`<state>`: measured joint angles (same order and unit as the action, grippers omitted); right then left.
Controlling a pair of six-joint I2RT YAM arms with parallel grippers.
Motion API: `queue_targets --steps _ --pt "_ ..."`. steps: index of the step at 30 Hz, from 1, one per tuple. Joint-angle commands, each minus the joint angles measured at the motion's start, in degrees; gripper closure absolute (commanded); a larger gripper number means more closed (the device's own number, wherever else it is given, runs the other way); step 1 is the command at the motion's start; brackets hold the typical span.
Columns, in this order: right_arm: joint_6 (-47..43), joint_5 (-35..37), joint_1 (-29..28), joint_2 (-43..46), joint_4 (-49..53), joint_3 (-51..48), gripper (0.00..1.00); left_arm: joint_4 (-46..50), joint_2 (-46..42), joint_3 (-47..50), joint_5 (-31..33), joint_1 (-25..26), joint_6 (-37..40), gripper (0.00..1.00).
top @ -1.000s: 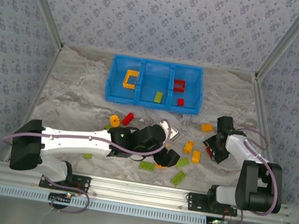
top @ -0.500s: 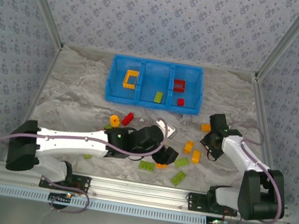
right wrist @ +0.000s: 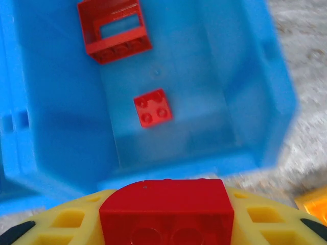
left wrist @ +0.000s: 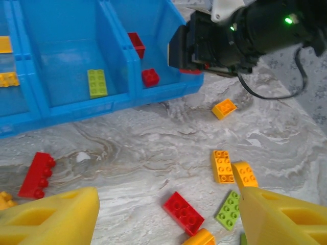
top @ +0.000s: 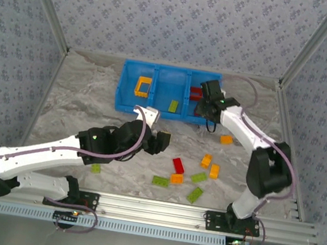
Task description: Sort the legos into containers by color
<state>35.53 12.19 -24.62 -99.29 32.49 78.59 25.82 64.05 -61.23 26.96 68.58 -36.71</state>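
Okay, in the overhead view I am seeing the blue bin (top: 152, 112) sitting at upper centre. The right gripper (top: 206, 106) is hanging over its right-hand compartment, and the left gripper (top: 160, 142) is hovering left of centre, up and left of the loose legos (top: 206, 161) scattered at lower centre. In the left wrist view my yellow fingers (left wrist: 53, 218) are standing wide apart at the lower corners, gripping nothing. In the right wrist view the jaws are pinching a red brick (right wrist: 166, 201) at the bottom edge, over a red frame (right wrist: 115, 30) and a small red square (right wrist: 152, 108) lying in that compartment.
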Motion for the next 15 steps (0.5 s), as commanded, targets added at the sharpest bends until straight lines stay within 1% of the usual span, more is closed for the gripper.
queue_targets --steps 1,5,7,11,15 --pt "-3.2 3.1 0.8 -7.2 5.3 9.0 0.55 2.5 -1.0 -1.3 2.4 -0.3 -0.8 0.27" --pt "-0.6 8.7 1.5 -15.3 11.7 17.5 0.55 2.7 -0.6 -1.7 2.2 -0.3 -0.9 0.27" --pt "0.1 9.7 1.9 -17.6 12.8 19.4 0.55 2.6 -0.4 -2.0 1.9 -0.4 -0.9 0.27" --pt "2.7 10.2 2.3 -21.3 14.7 21.9 0.54 3.1 0.2 -2.6 1.6 -0.3 -0.7 0.27" --pt "3.2 9.1 2.2 -24.3 15.3 23.1 0.53 3.7 0.3 -2.6 1.7 -0.4 -0.8 0.27"
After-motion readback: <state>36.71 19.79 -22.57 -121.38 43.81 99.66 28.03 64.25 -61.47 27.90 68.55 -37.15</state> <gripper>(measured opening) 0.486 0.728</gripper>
